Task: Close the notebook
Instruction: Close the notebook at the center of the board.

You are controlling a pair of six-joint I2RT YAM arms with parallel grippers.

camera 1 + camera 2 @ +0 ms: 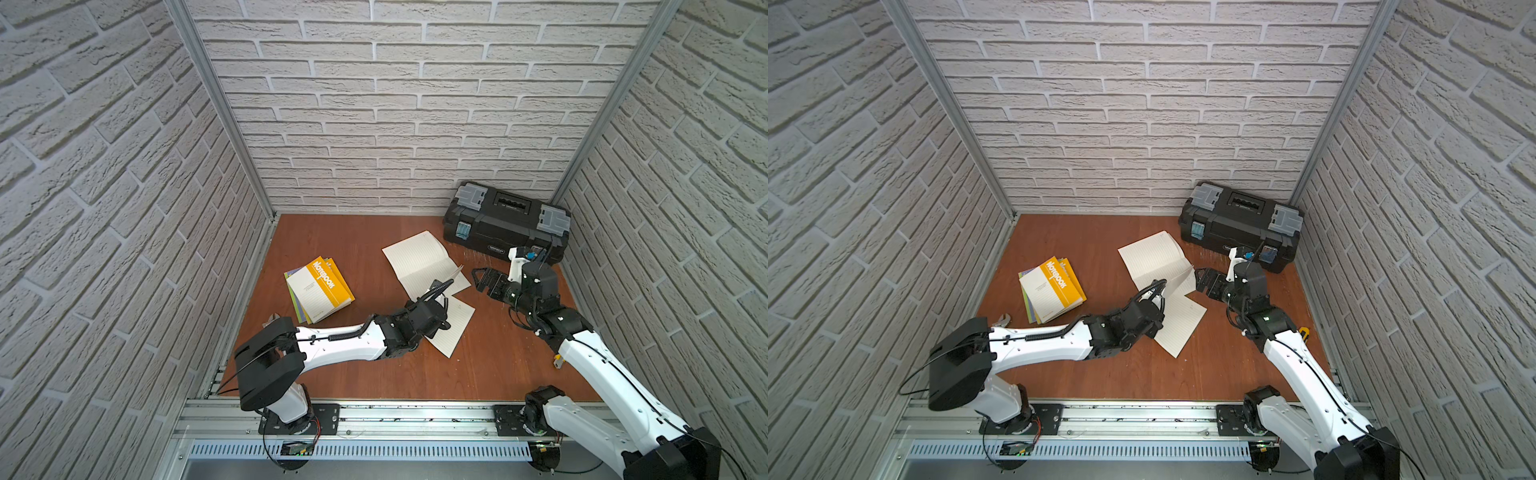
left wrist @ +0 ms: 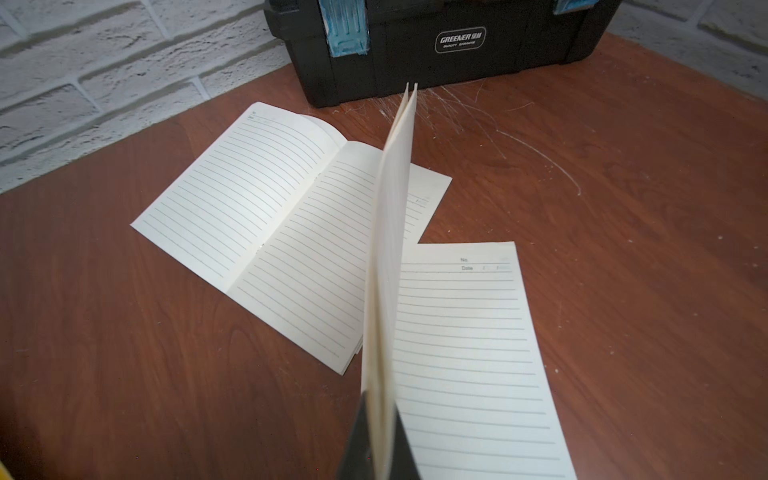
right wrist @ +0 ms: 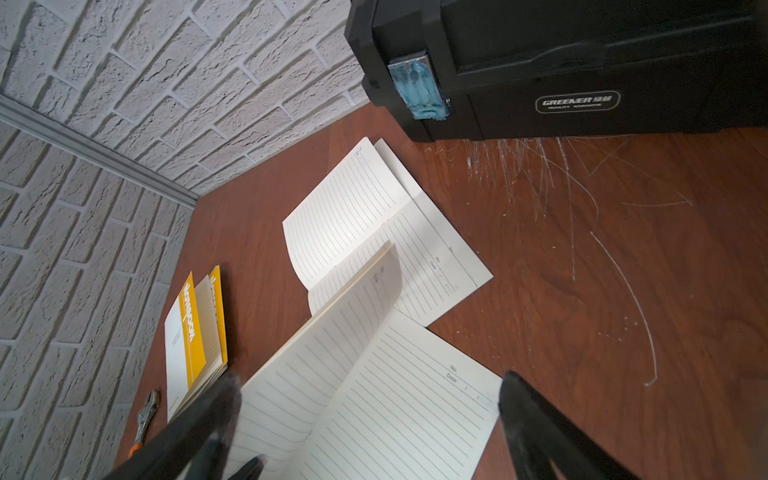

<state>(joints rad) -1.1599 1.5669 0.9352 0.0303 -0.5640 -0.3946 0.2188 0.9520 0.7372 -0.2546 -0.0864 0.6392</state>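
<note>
Two lined notebooks lie open on the brown table. The nearer notebook (image 1: 455, 328) (image 1: 1181, 328) has one half flat (image 2: 469, 353) (image 3: 407, 399). Its other half (image 2: 392, 232) (image 3: 332, 332) stands lifted, nearly upright. My left gripper (image 1: 442, 286) (image 1: 1160, 284) (image 2: 380, 436) is shut on the lower edge of that lifted half. My right gripper (image 1: 484, 280) (image 1: 1202, 282) (image 3: 370, 380) hovers open just right of this notebook, holding nothing. The farther open notebook (image 1: 415, 257) (image 1: 1152, 259) (image 2: 257, 216) (image 3: 353, 224) lies flat, partly under the lifted leaves.
A black toolbox (image 1: 505, 222) (image 1: 1241, 220) (image 2: 436, 41) (image 3: 582, 62) stands in the back right corner. A stack of closed yellow notebooks (image 1: 320, 289) (image 1: 1052, 289) (image 3: 195, 336) lies at the left, with a wrench (image 1: 1003, 320) (image 3: 147, 411) beside it. Brick walls enclose three sides.
</note>
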